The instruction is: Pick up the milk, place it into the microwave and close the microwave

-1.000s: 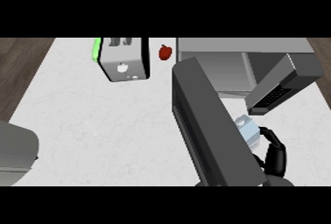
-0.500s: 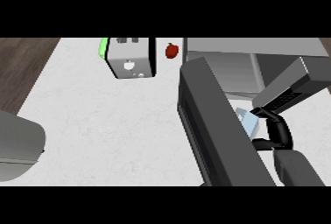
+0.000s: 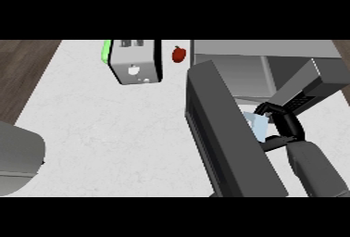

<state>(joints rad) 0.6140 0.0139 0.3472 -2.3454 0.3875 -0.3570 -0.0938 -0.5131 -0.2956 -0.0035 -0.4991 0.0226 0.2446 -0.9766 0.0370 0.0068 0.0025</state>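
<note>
Currently, item one: milk [image 3: 258, 126], a pale blue carton, at right of scene, held just behind the open microwave door [image 3: 229, 139] and in front of the microwave [image 3: 263, 69] cavity, not yet inside. Item two: right hand [image 3: 285, 127], black fingers curled round the carton, entering from the near right on a grey forearm. Item three: left hand, not visible; only a grey forearm [image 3: 17, 157] shows at near left. Item four: toaster [image 3: 133, 62] and a small red fruit [image 3: 179, 53], far on the white counter [image 3: 103, 134], well apart from the carton. Step in hand, by judgement: carrying the milk into the cavity. Next move calls for advancing it farther in, setting it upright, uncurling the fingers, withdrawing, then swinging the door shut.
</note>
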